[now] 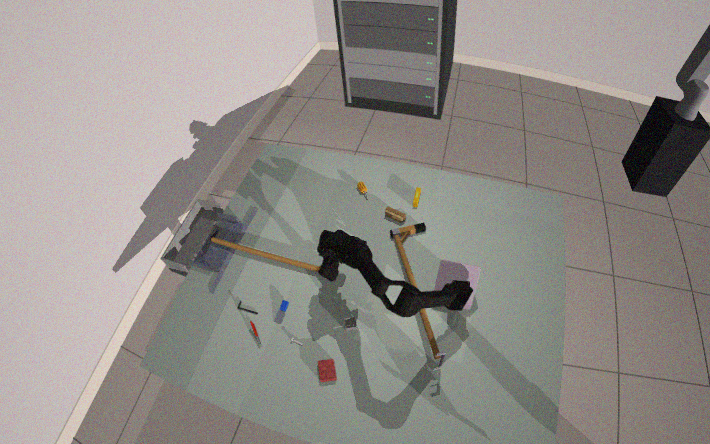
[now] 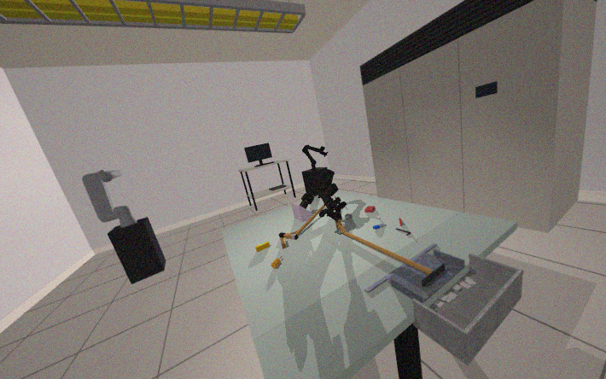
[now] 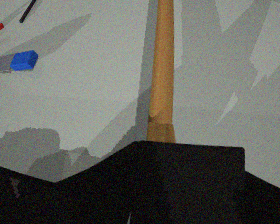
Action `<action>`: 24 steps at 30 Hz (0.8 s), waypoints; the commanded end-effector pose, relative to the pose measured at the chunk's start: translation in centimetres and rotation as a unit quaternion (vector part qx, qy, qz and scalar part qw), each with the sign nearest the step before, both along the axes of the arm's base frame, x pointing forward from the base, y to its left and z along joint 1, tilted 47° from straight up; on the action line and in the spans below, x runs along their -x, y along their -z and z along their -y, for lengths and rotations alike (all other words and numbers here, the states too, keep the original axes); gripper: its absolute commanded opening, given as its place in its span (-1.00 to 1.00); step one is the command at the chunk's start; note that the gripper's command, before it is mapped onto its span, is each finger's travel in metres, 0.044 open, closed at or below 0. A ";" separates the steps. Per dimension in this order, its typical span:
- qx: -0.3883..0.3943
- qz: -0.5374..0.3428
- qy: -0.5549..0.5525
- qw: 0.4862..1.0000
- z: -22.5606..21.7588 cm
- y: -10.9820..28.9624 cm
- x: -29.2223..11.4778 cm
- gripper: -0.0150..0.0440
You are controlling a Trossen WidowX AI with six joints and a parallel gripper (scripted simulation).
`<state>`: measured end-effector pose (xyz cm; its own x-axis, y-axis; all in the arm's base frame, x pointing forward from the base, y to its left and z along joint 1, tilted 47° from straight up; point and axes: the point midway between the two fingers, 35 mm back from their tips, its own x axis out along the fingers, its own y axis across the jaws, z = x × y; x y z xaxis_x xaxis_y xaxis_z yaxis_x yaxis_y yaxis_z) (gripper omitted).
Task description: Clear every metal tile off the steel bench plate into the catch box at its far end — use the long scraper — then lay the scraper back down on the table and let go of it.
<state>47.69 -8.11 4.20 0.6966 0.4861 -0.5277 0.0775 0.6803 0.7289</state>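
Three views: one overhead, one from across the room, one on the arm.
Top looks steeply down on the whole table (image 1: 501, 231); exterior stands far back, low, beyond the catch-box end; wrist sits close above the table, facing forward. All share the table top.
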 end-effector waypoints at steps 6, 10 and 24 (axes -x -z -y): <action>0.002 0.004 0.006 1.000 0.6 -0.4 -1.6 -0.49; 0.002 0.004 0.006 1.000 0.6 -0.4 -2.3 -0.49; 0.000 0.001 0.002 1.000 0.4 0.0 -3.0 -0.49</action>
